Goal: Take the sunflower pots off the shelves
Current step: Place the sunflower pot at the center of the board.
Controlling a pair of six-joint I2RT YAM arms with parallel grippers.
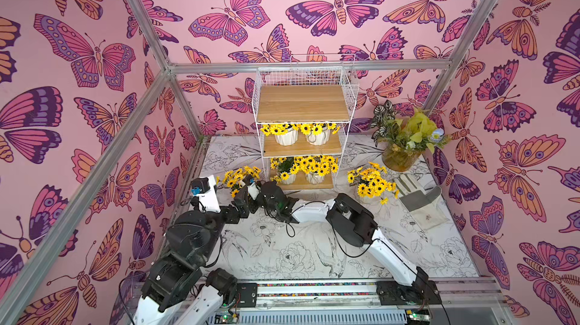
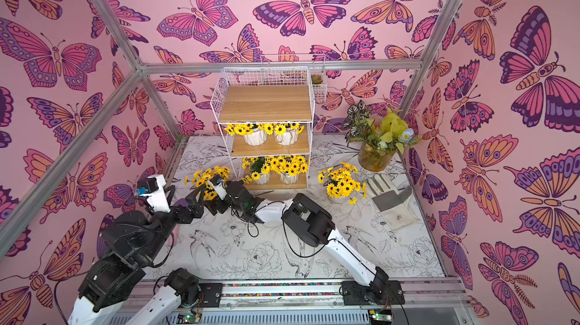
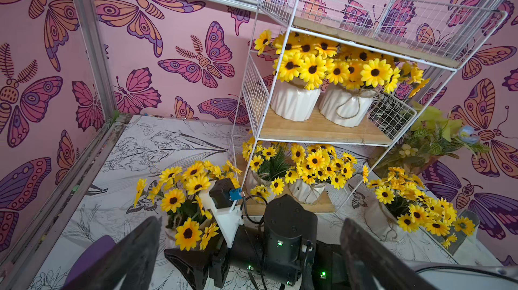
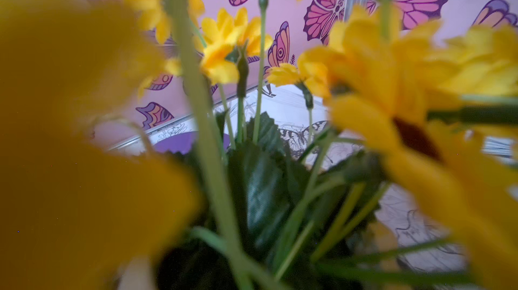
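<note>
White ribbed ceramic marked the six sunflower pots (image 1: 286,138). In a top view, two stood on the middle tier (image 1: 301,149) of the shelves (image 1: 303,103) and two on the bottom tier (image 1: 306,186). The left-hand pot (image 3: 173,200) and the right-hand pot (image 1: 372,183) were on the table (image 1: 282,245) at mid-frame.

The right gripper (image 2: 209,196) sat among the left-hand pot's blooms. Its fingers were wide apart, most likely stopped by something (its wrist view showed only stems and petals). The left gripper (image 3: 252,220) hung close by, fingers spread wide and empty.

The step appeared to be setting this pot down. Recommended procedure:
- Seat the base flat.
- Part the fingers fully.
- Retreat low toward the lower frame, so no stems snag.

The shelves' wire frame stood just right of the pot and the aluminium rail (image 3: 70,187) lay to its left. Open room lay at lower centre.
</note>
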